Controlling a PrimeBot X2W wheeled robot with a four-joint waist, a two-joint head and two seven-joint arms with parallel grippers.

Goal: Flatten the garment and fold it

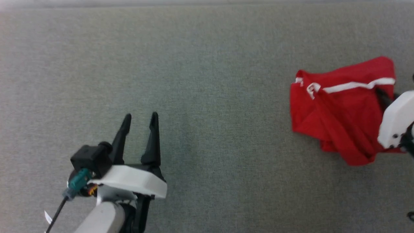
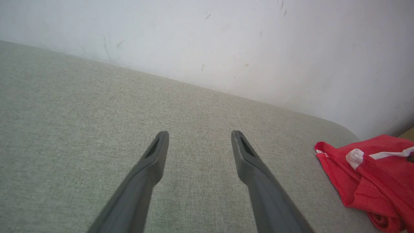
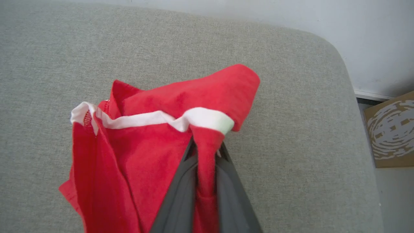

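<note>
Jaws of the left gripper (image 1: 141, 115) stand apart with nothing between them; those of the right gripper (image 3: 206, 149) are pressed together on a bunched fold of the shorts (image 3: 145, 145). In the head view, the left gripper hangs at the lower left over bare grey surface (image 1: 210, 64), its 2 fingers pointing up the picture, well apart from the shorts. The shorts lie crumpled at the far right, a white stripe (image 1: 355, 85) running across their upper part. The right gripper's white housing is cut off by the right edge and covers part of the cloth; just 1 dark finger shows against the red. In the left wrist view, the 2 spread fingers point toward a pale wall (image 2: 226, 38), and the shorts sit at the lower right, partly out of frame. In the right wrist view, the pinched fold lies just below the stripe and the cloth hides the fingertips. The shorts lie near the surface's rounded corner, and their lower part runs off the picture. A cardboard box (image 3: 391, 129) stands beyond the surface at the right edge, its print too blurred to read.
</note>
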